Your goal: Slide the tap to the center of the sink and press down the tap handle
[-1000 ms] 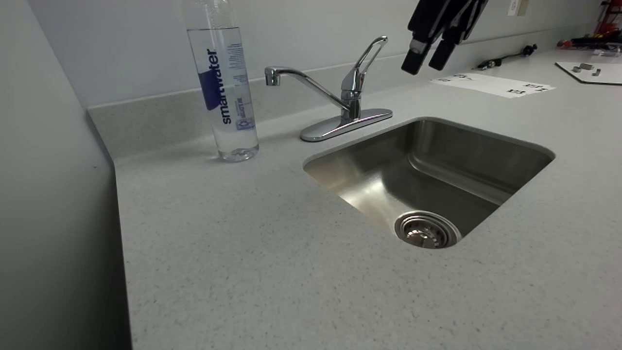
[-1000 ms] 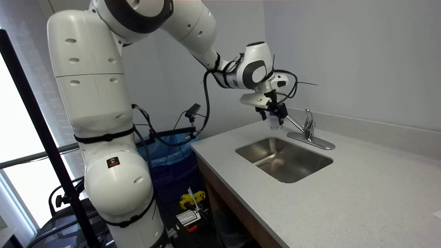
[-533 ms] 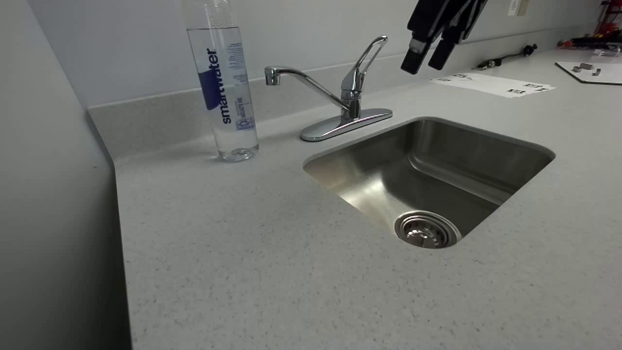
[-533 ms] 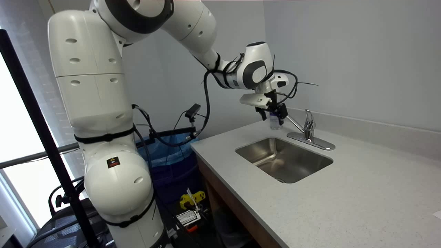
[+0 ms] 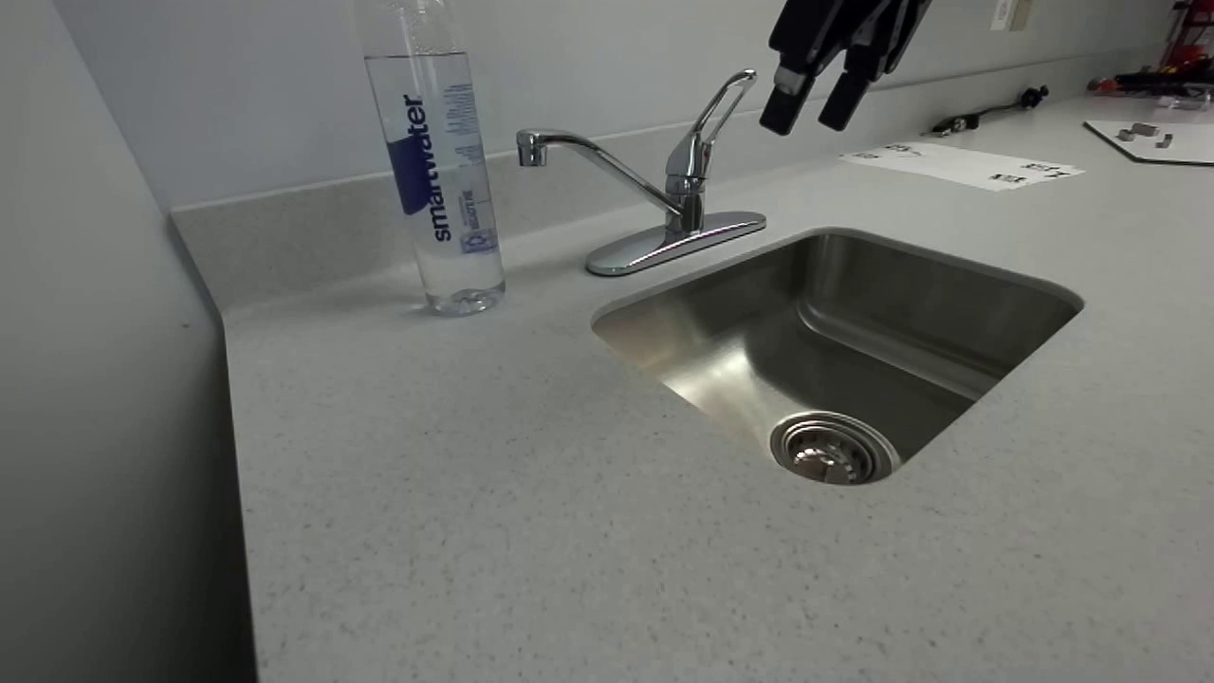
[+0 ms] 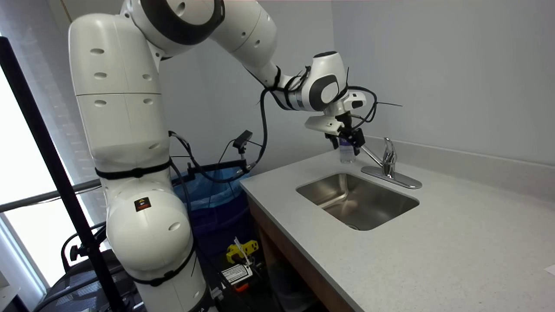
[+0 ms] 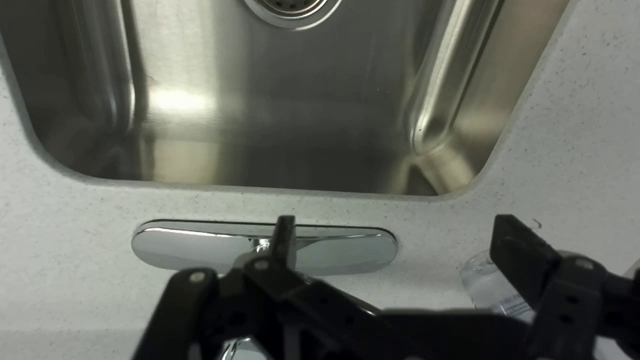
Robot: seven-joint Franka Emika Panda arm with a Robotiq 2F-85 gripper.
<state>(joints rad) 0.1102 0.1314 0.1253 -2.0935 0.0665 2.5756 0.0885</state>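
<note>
In an exterior view, the shiny chrome tap (image 5: 687, 194) stands upright above the frame's centre, its oval chrome base plate (image 5: 634, 252) flat on the speckled grey counter (image 5: 531, 455), just beside the rectangular brushed stainless-steel sink (image 5: 939, 304) that fills the right of centre. The long thin curved chrome spout (image 5: 612, 165) reaches from the tap's body toward the upper left, ending, as pictured, between that body and the tall clear plastic water bottle (image 5: 438, 190) with dark blue lettering, which stands at the upper left. The short chrome lever-shaped tap handle (image 5: 690, 155) points upward, slanting to the right. The black two-fingered gripper (image 5: 807, 116) hangs down from the top edge, right of the handle, with a gap showing between the two; its fingers (image 5: 842, 100) are spread apart. A round metal drain (image 5: 833, 451) shows low in the sink, and a white sheet of paper (image 5: 963, 167) with black marks lies on the counter at the upper right. In an exterior view, the white jointed robot arm (image 6: 138, 130) rises along the left and bends over to the upper middle, the gripper hanging left of the tap handle, in front of part of the bottle. In the wrist view, the sink spans the upper part, the base plate lies just below it, and the fingers stand wide apart: one overlaps the plate's middle and hides much of the tap, the other covers part of the bottle at the lower right.
</note>
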